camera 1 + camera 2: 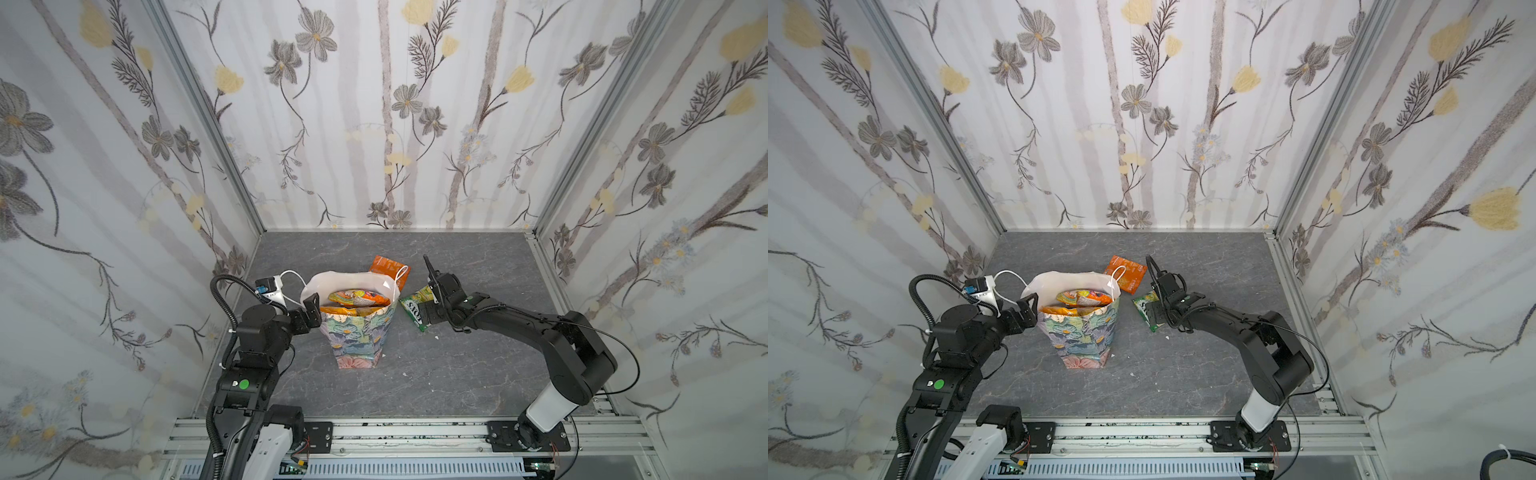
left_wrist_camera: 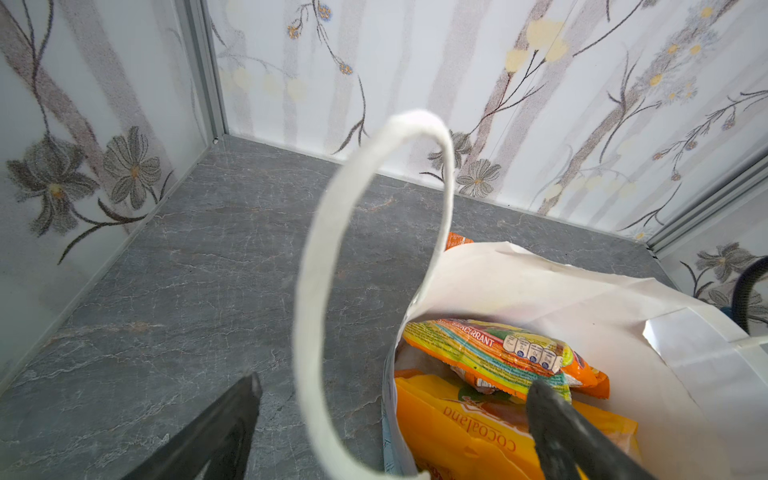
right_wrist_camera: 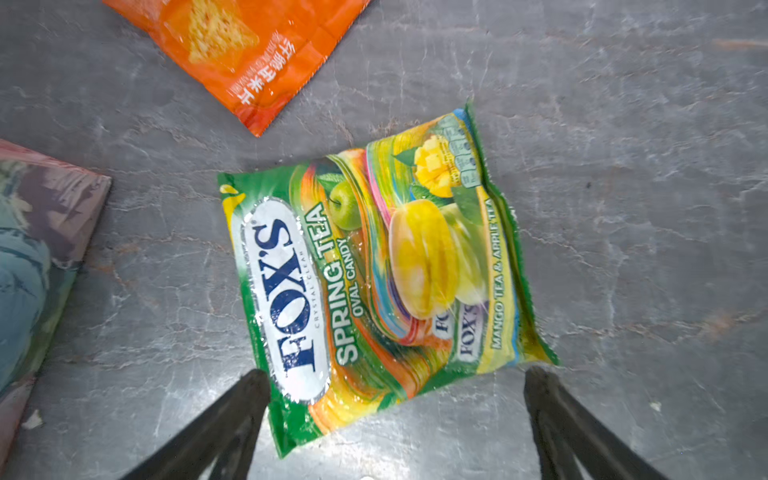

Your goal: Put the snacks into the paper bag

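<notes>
Green packet [image 3: 374, 274] lies right of bag [image 1: 357, 336], under your right fingers [image 3: 224, 428], spread wide; left fingers [image 2: 216, 436] wide too.

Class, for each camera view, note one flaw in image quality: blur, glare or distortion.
Left wrist view: the white cord handle sits close to the lens and is soft. Right wrist view: glare whitens the logo of the green packet, and its mango side is smeared. Both top views: the wide-angle lens makes the aluminium posts splay outward.
</notes>
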`<state>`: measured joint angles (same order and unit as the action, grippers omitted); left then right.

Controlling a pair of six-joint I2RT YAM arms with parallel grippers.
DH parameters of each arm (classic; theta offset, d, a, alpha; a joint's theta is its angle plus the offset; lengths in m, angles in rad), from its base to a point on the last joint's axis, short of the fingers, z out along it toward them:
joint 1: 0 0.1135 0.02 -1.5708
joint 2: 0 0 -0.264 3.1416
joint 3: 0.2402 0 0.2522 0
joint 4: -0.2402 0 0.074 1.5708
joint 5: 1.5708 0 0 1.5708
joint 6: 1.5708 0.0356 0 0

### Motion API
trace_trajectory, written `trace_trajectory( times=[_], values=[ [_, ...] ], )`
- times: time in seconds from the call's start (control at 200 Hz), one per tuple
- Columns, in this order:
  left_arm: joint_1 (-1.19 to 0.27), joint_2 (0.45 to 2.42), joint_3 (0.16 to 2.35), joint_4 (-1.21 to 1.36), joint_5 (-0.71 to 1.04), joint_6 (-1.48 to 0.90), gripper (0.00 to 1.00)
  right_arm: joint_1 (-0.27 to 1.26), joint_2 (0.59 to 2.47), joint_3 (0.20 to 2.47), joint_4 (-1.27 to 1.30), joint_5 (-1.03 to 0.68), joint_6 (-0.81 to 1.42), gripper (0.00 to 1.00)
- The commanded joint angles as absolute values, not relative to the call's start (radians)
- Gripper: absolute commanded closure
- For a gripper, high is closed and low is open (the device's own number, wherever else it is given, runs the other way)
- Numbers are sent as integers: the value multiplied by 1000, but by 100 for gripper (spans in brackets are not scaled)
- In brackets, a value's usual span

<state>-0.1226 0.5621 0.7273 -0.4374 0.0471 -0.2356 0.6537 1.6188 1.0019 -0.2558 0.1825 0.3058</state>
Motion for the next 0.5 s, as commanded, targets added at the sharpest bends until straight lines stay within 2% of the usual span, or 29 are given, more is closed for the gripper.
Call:
trace_trajectory(
  times=[0.0, 0.125, 0.23, 0.35, 0.495],
  values=[
    [-121, 560, 728, -413, 51, -236, 1, 636, 1557, 992, -277, 199, 311, 4],
    [-121, 558, 727, -413, 52, -235, 1, 576, 1536, 985, -232, 163, 313, 4],
    [-121, 560, 727, -413, 50, -233, 1, 523, 1535, 964, -190, 83, 317, 9],
    [-123, 558, 727, -413, 48, -233, 1, 454, 1543, 922, -129, 0, 329, 16],
    [-121, 551, 726, -413, 49, -235, 1, 364, 1557, 862, -57, -71, 357, 32]
  ],
)
